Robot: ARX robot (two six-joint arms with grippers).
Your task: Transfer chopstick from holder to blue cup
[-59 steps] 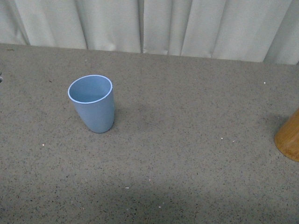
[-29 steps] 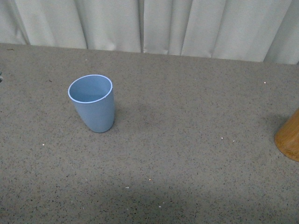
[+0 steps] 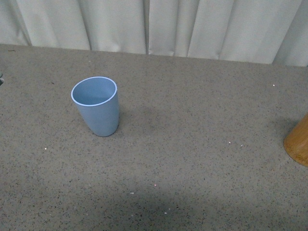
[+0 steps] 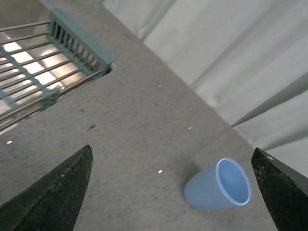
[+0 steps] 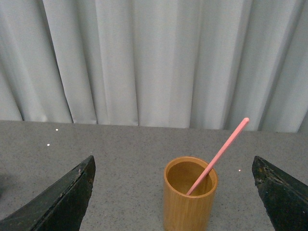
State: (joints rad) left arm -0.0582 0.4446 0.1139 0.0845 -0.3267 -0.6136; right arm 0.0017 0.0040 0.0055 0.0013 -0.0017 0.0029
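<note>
The blue cup (image 3: 96, 106) stands upright and empty on the speckled grey counter, left of centre in the front view. It also shows in the left wrist view (image 4: 217, 185), between the open fingers of my left gripper (image 4: 173, 192) and some way off. The wooden holder (image 5: 189, 193) stands upright in the right wrist view with one salmon-pink chopstick (image 5: 219, 155) leaning out of it. My right gripper (image 5: 173, 195) is open, its fingers wide on either side of the holder and short of it. Only the holder's edge (image 3: 298, 142) shows in the front view. Neither arm shows there.
A pale curtain (image 3: 154, 26) runs along the far edge of the counter. A teal-framed wire rack (image 4: 43, 72) lies over a bright opening beside the counter in the left wrist view.
The front view has shifted slightly: the cup and holder sit a few pixels further right in the picture. Nothing on the counter has moved.
</note>
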